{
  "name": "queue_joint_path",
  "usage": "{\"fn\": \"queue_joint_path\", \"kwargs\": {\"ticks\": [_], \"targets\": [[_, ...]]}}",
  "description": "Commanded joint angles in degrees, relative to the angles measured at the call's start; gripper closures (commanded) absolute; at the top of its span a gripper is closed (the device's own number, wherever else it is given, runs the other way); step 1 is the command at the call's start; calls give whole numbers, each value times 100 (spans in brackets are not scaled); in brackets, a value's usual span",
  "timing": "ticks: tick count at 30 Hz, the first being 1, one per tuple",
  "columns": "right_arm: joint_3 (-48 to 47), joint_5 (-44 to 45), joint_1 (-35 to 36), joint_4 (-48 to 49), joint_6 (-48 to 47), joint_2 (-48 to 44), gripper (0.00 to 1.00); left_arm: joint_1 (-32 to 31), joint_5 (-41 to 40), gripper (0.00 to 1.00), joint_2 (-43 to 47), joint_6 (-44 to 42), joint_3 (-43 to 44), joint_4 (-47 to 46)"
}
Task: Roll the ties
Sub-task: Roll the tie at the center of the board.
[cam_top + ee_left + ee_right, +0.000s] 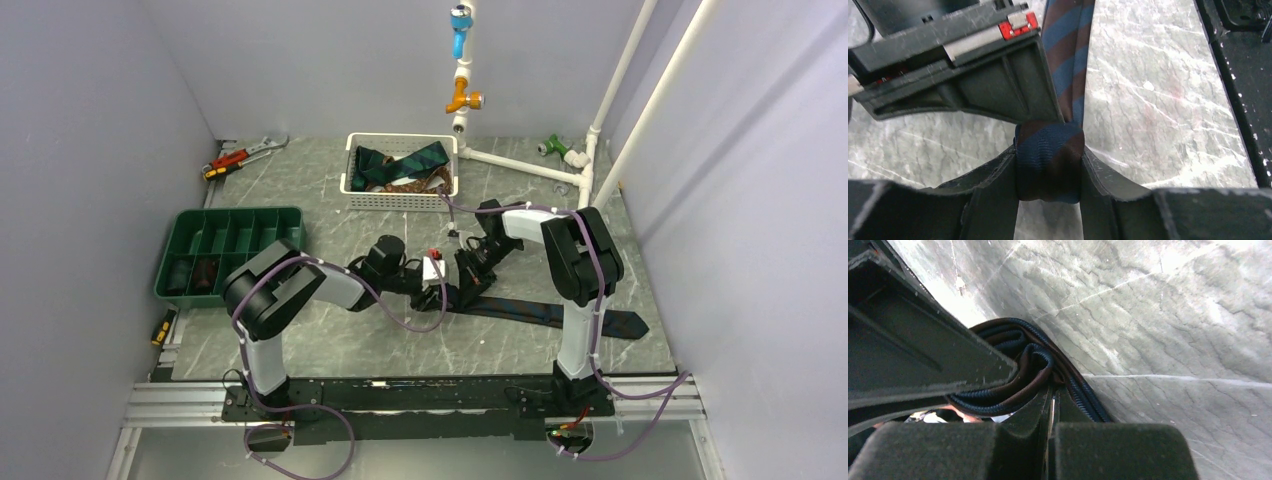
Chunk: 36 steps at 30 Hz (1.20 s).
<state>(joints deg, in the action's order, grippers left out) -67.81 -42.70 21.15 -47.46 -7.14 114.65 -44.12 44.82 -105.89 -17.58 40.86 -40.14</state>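
- table [330, 340]: walled in at 9, 12 and 3 o'clock. near edge at 6 is closed by a metal rail [420, 398] w/ both arm bases bolted on.
- bare marble is seen at 5–7 o'clock btwn the arms and the rail. a smaller patch is seen at 1 o'clock, before the white pipes [520, 165].
- 9 o'clock side is taken up by a green compartment tray [240, 211]. a white basket [400, 200] is set at 12 w/ other ties [415, 160] piled in it. hand tools [240, 155] are laid at 11, close to the wall.
- tie [540, 312] is laid flat from centre out to 4 o'clock. it is passed behind the right arm's upright link, w/ the wide pointed end near the table's right edge.
- fabric: dark navy w/ brown diagonal stripes. narrow end is wound into a small tight roll at centre, w/ the flat strip leading off it.
- left gripper [1048, 165]: set abt half wide. the roll is held btwn its fingers [998, 180] and touched on both sides.
- right gripper [1050, 407]: closed tight, w/ inner layers of the roll pinched at its tips. the rest of the coil is wrapped beside it.
- both grippers are placed at the roll, just beside each other.
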Motion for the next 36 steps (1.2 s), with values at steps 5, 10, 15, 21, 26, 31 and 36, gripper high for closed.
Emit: {"fn": "queue_joint_path", "kwargs": {"ticks": [5, 10, 15, 21, 26, 31, 36], "targets": [[130, 462, 74, 349, -198, 45, 100, -293, 76, 56, -226, 284, 636, -73], [213, 401, 71, 462, -101, -87, 100, -371, -369, 55, -625, 52, 612, 336], [377, 322, 73, 651, 58, -264, 100, -409, -666, 56, -803, -394, 460, 833], [521, 244, 69, 754, 138, -456, 100, -423, -1056, 59, -810, -972, 452, 1582], [808, 129, 20, 871, 221, -737, 100, -422, -1115, 62, -733, -1400, 390, 2026], [876, 52, -25, 850, 212, -899, 92, -424, -1216, 63, -779, -1491, 421, 2359], [681, 122, -213, 275, -69, -1138, 70, -436, -1356, 63, -842, -1521, 554, 2665]]}}
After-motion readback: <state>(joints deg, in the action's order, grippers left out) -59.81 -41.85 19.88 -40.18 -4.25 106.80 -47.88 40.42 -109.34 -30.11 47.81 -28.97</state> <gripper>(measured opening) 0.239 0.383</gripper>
